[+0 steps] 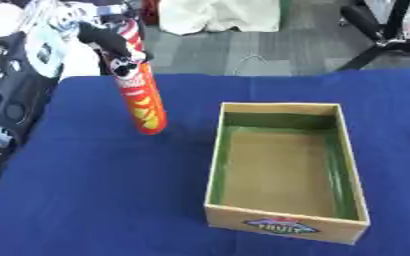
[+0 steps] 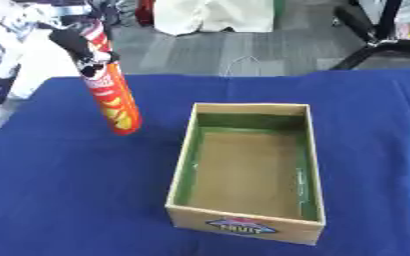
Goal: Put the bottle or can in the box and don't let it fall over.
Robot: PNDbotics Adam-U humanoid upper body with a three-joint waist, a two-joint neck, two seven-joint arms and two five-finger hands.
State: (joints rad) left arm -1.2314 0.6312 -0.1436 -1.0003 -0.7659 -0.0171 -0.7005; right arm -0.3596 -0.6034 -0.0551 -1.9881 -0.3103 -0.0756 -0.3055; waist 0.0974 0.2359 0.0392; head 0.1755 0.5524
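Note:
A tall red and orange can (image 1: 143, 102) hangs upright, slightly tilted, over the blue table (image 1: 95, 190), left of the box. My left hand (image 1: 112, 42) is shut on the can's upper part, its black fingers curled round it. The open cardboard box (image 1: 283, 220) with a green inner lining and a fruit label on its front wall stands at centre right, nothing inside it. The can's bottom end is level with the box's far left corner, a short gap away. My right hand shows in no view.
My left arm (image 1: 12, 100), black with silver parts, fills the left edge. Beyond the table's far edge lie grey floor, a white cloth (image 1: 217, 15) and black stand legs (image 1: 375, 40). Blue cloth covers the table around the box.

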